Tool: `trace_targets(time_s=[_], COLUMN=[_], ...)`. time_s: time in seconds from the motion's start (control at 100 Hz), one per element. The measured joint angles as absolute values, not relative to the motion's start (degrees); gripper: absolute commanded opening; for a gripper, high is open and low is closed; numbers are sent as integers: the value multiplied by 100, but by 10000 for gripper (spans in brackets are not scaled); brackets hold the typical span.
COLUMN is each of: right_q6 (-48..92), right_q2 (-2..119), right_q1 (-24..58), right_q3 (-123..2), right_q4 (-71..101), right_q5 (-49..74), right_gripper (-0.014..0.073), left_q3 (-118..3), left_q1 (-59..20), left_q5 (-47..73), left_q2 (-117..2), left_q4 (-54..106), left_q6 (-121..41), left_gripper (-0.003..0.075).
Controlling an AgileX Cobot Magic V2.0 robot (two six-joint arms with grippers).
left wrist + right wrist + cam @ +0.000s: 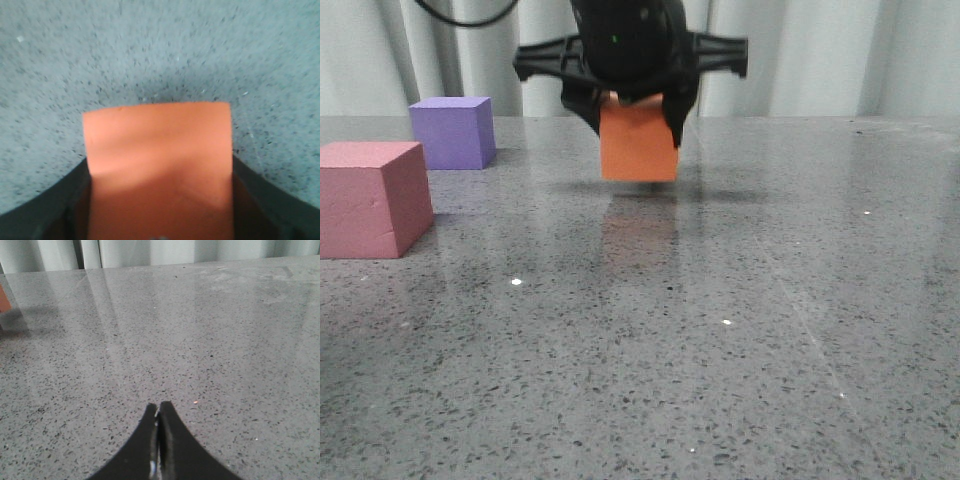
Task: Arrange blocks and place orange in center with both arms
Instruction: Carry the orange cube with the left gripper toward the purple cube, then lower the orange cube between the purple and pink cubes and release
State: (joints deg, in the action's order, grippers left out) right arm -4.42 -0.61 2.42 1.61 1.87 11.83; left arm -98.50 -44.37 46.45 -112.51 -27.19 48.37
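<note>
The orange cube hangs just above the grey table, held from above by my left gripper, which is shut on it. In the left wrist view the orange cube fills the space between the black fingers. The purple cube stands at the far left of the table. The pink-red cube stands nearer, at the left edge of the front view. My right gripper is shut and empty over bare table; it does not show in the front view. A sliver of the orange cube shows in the right wrist view.
The speckled grey table stretches from the cubes to the right. Pale curtains hang behind its far edge.
</note>
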Motion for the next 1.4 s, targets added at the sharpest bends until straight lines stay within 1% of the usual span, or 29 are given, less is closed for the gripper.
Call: trace_targets(time_s=[0.21,0.37,0.55,0.7,1.03,1.17,1.4], right_q6=[-442,-442,-442,-442,-442,-442,-442], right_q2=[-61,-61,-61,-61,-61,-61,-61], right_q1=[242,242,242,242,242,242,242], right_q3=[161,161,161,161,161,161,161], right_q4=[187,187,187,187,187,187,187], right_q5=[1183,1183,1183,1183,1183,1183,1183], right_gripper=[-66,-66,-66,-66,-66,-66,-66], left_q3=[-9838,-9612,-8935,-8234,-6874,-6630,-6606], left_q1=[-4381,-3979,-3458,-3137,-2458,-2324,-2304], left_q5=[4797,4797,4797,4520,3408,3153,2994], left_q2=[-10537,-9959,-9391,-9041,-8936,-8936,-9079], left_q4=[-2802,-2840,-2860,-2860,-2333,-2388,-2422], left_q6=[4344,4304,4304,4304,4304,4304,4190], left_gripper=[98,98,98,98,98,98,99])
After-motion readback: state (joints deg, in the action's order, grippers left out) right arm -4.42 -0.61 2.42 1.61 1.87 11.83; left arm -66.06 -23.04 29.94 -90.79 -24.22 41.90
